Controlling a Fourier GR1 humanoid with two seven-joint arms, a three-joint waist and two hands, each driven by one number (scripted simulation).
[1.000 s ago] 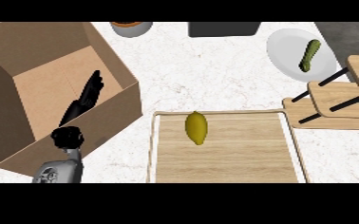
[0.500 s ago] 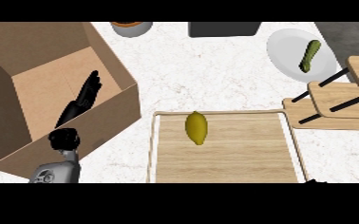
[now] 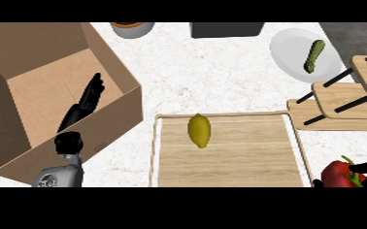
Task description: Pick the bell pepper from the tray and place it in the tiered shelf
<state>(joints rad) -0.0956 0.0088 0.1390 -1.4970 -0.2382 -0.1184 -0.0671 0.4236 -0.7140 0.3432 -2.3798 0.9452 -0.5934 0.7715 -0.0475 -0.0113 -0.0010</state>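
The robot's left hand (image 3: pixel 84 102) hangs over the open brown cardboard box (image 3: pixel 114 73) at the left of the white speckled bench (image 3: pixel 208 73), its black fingers straight and together, holding nothing, resting there. The right hand barely enters the view at the lower right corner; I cannot tell how its fingers stand. In that same corner sits the glossy red bell pepper (image 3: pixel 340 173) with a green stem, just past the right rim of the pale wooden tray (image 3: pixel 243 155), with something dark at its right edge, possibly the right hand; whether it is held or resting cannot be made out. On the tray lies a yellow-green elongated fruit (image 3: pixel 199 130), alone near the top edge. Further right stands the wooden tiered shelf with black struts (image 3: pixel 337 102), and behind it a white round plate (image 3: pixel 294 53) carrying a small green cucumber-like vegetable (image 3: pixel 314 56). By my judgement the pepper is light, hollow and fairly stiff, but smooth-skinned and rounded, so it may slip; curling the fingers round its broad middle looks safer than pinching the stem.
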